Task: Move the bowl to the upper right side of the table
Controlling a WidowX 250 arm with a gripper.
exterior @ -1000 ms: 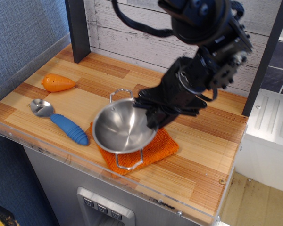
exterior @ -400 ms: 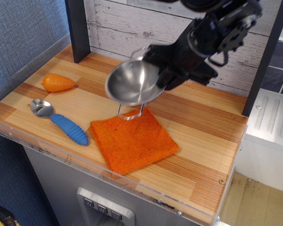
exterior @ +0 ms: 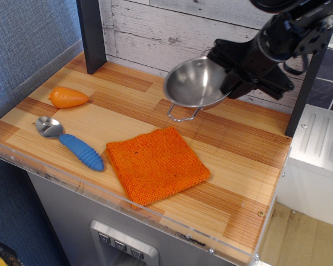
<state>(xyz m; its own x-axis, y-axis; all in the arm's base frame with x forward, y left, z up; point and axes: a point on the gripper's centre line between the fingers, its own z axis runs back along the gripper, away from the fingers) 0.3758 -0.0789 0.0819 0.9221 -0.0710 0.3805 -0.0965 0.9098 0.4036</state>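
Gripper [exterior: 228, 75] clamped on right rim of bowl [exterior: 193, 82], bowl held tilted in the air above rear right part of table [exterior: 238, 160], one wire handle hanging below. Orange cloth [exterior: 156, 164] flat near front edge, uncovered. Spoon [exterior: 69, 142] with blue handle lying left of cloth. Carrot [exterior: 68, 97] further back at left. Dark post [exterior: 91, 36] at rear left corner, well apart from bowl.
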